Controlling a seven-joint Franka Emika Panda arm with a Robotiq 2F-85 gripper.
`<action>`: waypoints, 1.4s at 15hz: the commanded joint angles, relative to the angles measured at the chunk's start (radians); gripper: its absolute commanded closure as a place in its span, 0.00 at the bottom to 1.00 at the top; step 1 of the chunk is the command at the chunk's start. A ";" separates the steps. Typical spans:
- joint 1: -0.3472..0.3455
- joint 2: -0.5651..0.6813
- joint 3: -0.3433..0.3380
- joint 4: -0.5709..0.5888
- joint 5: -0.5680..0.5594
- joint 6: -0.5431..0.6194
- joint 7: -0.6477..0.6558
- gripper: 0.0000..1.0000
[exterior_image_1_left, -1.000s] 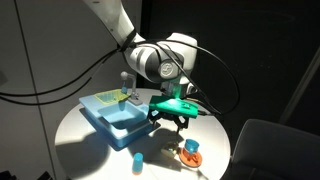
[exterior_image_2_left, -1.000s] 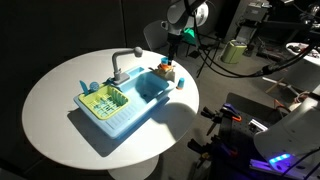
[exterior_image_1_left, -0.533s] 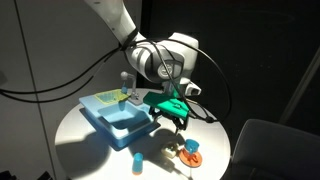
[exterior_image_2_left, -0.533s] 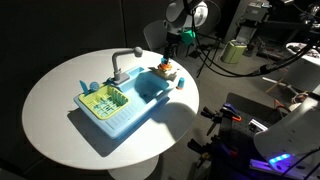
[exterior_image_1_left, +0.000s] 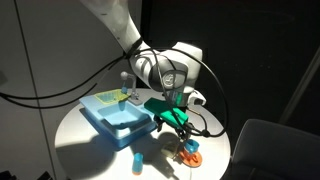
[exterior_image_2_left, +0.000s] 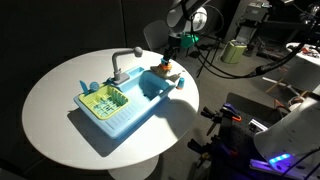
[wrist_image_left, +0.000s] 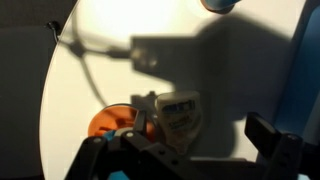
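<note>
One blue toy sink (exterior_image_2_left: 125, 118) serves as the landmark on the round white table (exterior_image_2_left: 50, 110). In the sink's left end sits a green rack (exterior_image_2_left: 103, 99) with small pieces in it, too small to name. Behind the sink's middle rises a grey faucet (exterior_image_2_left: 122, 62). Just beyond the sink's right end stands an orange dish (exterior_image_2_left: 168, 72), and a small blue cup (exterior_image_2_left: 181, 83) stands off the sink's front right corner, near the table's edge.

Above that right end hangs the gripper (exterior_image_1_left: 176, 128). Over the last second it has hardly changed its place, and it now stands just beside the dish. The wrist view shows what that brings. A cream container (wrist_image_left: 178, 115) with a label stands just beside the orange dish, still off the sink's end. It lies between the two dark fingers (wrist_image_left: 268, 137), which are spread wide on either side of it with open table showing between them and it. Nothing is gripped or touched. Judged from this, the reach has lined up on the container, but the descent around it is not finished.
</note>
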 joint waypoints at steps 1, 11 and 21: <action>-0.011 0.067 -0.007 0.061 -0.005 0.005 0.035 0.00; -0.010 0.173 -0.003 0.193 -0.028 -0.013 0.038 0.00; -0.008 0.213 0.003 0.191 -0.037 -0.010 0.037 0.00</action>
